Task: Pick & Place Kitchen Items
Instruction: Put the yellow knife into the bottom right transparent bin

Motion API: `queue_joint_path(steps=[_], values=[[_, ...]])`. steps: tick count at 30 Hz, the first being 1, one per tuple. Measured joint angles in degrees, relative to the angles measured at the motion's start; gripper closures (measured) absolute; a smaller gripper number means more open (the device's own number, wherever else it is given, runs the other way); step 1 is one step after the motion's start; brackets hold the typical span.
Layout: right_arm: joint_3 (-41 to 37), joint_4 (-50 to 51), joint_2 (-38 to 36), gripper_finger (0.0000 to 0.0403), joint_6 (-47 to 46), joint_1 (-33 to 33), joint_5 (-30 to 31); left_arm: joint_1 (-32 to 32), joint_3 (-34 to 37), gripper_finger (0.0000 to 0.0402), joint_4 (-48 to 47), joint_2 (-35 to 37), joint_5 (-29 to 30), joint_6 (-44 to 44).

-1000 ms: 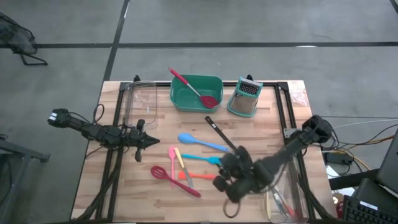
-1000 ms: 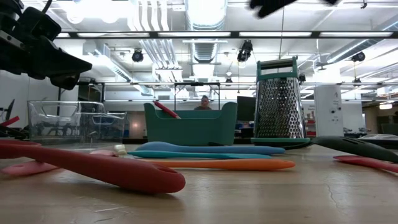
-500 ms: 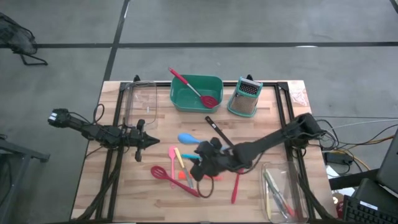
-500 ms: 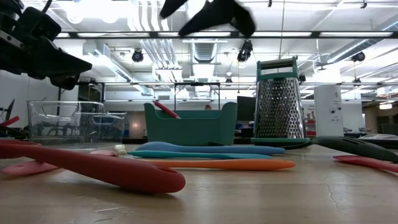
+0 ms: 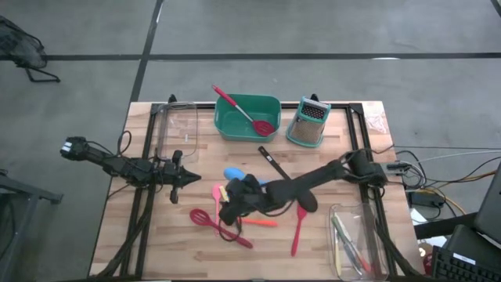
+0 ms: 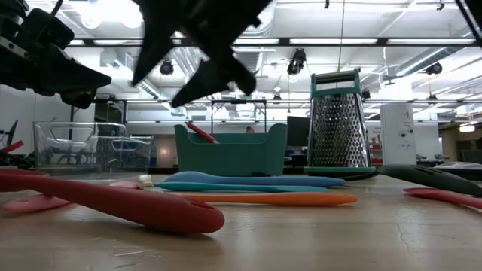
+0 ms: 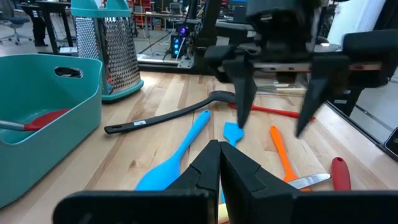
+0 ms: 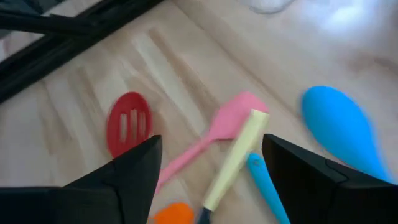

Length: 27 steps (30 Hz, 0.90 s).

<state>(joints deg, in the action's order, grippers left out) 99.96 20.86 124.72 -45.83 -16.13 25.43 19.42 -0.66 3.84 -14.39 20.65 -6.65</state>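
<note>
Kitchen items lie loose mid-table: a blue spoon [image 5: 235, 174], a pink spatula [image 8: 233, 115], a yellow-handled utensil [image 8: 233, 162], a red slotted spoon [image 8: 129, 127], an orange spatula [image 5: 262, 222], a black ladle [image 7: 168, 115] and a red spoon [image 5: 297, 229]. My right gripper [image 5: 227, 205] hangs open above this cluster. In the right wrist view its fingers stand on either side of the pink spatula and the yellow handle, touching nothing. My left gripper [image 5: 186, 179] waits shut at the left, clear of the table.
A teal tub [image 5: 247, 117] holding a red slotted spoon stands at the far edge, with a steel grater [image 5: 307, 124] to its right. A clear container [image 5: 178, 129] sits far left. Another clear container [image 5: 356, 235], at the near right, holds utensils.
My right gripper has swept from the near right toward the table's left and down, ending over the cluster of utensils. The red spoon, which its head covered a second ago, now lies bare on the table at the near right.
</note>
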Motion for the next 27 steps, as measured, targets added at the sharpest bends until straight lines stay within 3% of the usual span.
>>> queue_joint_path(steps=[7, 14, 27], values=[[7.16, 4.82, 7.34, 0.0132, 0.20, 2.07, -4.80, 0.00, -0.01, 0.0390, 0.00, 0.00, 0.00, 0.01], [14.33, 12.99, 12.67, 0.0160, -0.03, 1.90, -5.59, 0.00, 0.00, 0.0390, 0.00, 0.00, 0.00, 0.01], [13.63, 14.07, 15.07, 0.0190, -0.69, 1.89, -7.47, 0.00, 0.01, 0.0390, 0.00, -0.02, 0.00, -0.01]])
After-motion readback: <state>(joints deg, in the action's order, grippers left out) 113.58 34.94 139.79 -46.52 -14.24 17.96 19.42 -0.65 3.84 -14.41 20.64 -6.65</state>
